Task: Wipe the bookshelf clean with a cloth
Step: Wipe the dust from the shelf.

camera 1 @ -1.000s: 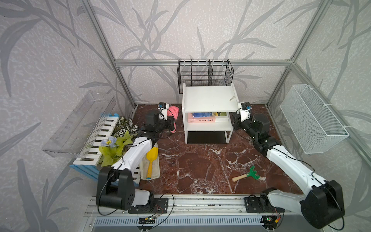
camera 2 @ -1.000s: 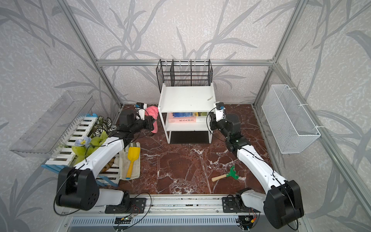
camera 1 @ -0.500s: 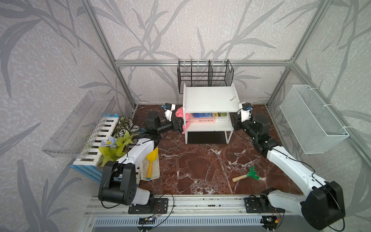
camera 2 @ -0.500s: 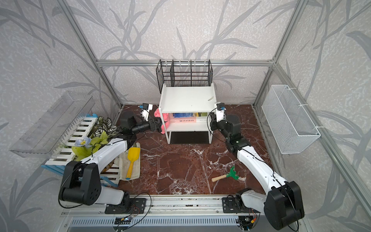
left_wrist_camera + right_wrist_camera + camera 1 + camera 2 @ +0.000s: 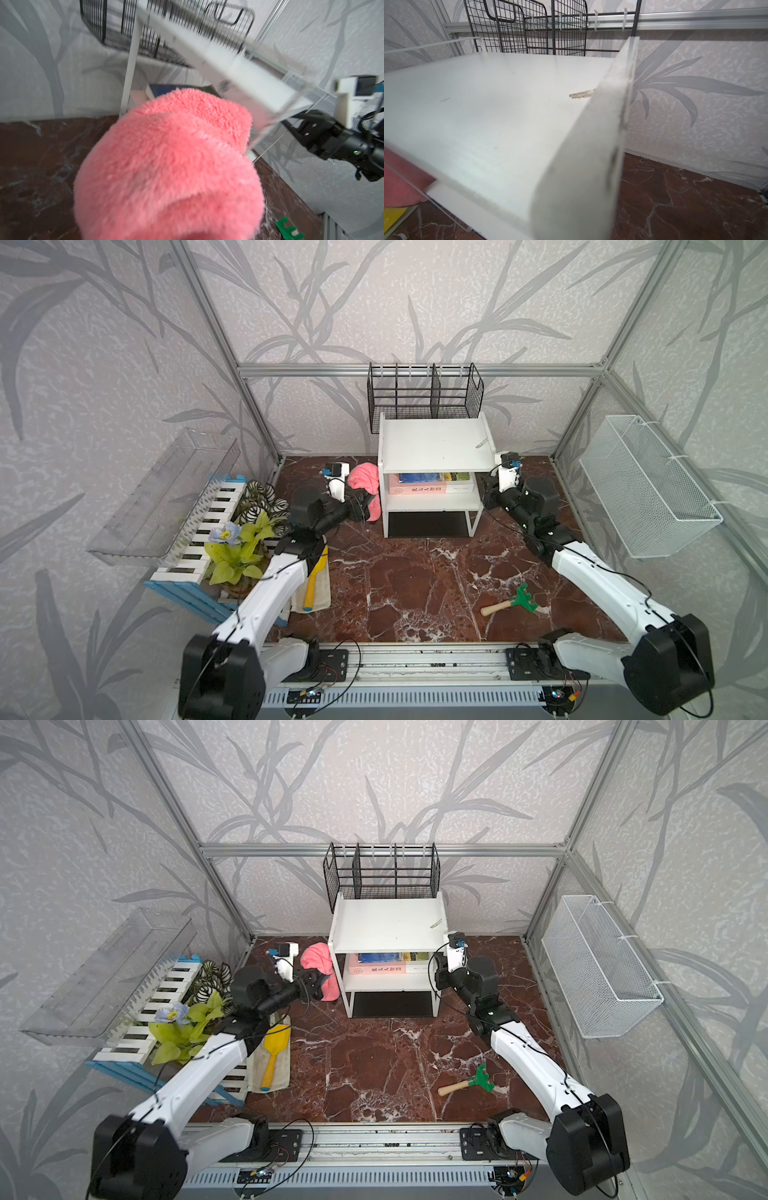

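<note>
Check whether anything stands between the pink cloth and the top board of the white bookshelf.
Nothing separate does. The cloth, held by the left gripper, hangs right beside the bookshelf, below its top board; only that board's own raised edge must be cleared.

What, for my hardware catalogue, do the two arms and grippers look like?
The left arm and right arm: white rounded link shells, black joint housings, thin black cables along them. The left gripper and right gripper are black, each carrying a white camera block with a blue part.
</note>
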Motion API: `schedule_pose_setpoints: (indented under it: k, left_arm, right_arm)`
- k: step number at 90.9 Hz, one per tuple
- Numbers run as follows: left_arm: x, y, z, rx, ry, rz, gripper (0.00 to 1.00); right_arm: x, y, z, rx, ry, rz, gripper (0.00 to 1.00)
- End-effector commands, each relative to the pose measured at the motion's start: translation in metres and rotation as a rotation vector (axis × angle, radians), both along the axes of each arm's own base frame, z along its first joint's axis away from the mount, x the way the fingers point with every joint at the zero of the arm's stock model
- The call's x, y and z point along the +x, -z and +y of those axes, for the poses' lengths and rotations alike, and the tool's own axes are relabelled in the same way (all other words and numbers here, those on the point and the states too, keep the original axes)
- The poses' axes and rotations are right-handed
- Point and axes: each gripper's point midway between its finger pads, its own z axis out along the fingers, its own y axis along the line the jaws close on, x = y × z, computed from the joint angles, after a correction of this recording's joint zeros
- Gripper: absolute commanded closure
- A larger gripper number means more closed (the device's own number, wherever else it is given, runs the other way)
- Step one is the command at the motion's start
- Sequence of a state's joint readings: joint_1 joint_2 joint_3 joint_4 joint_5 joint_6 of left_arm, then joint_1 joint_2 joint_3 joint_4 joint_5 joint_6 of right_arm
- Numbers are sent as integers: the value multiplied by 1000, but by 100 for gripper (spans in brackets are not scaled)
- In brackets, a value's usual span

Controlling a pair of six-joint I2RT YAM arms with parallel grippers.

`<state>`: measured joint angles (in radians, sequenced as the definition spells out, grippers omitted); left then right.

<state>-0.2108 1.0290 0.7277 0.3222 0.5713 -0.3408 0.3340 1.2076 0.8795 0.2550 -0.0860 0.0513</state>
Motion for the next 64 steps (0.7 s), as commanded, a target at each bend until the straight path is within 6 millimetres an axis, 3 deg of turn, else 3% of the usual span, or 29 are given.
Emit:
schedule_pose_setpoints:
  k: [1,13,24,38,44,50,56,61,64]
  left_arm:
    - [-25,-19,-7,-11,-56,-140,100]
    - [-50,-26,-33,25,57,-249,100]
    - [-24,-11,-27,76,-46,-195,100]
    - [17,69,-16,176,-186,-17,100]
    - [18,104,-27,194,-129,75,100]
    - [4,127,-38,171,-60,128,100]
    - [-8,123,-41,140,-47,101,100]
    - [-7,101,-36,133,-75,38,100]
    - [-2,78,-33,137,-103,-22,100]
  right_arm:
    - [-6,60,-2,99,57,267,100]
    - [-7,60,0,100,46,270,100]
    - [-8,61,0,102,46,275,100]
    - [-9,63,-1,102,48,278,100]
    - [-10,65,-1,98,46,282,100]
    - [-10,66,-1,93,49,282,100]
    - [-9,66,-1,85,50,283,100]
    - [-9,64,0,83,46,276,100]
    - [-9,62,1,82,39,271,100]
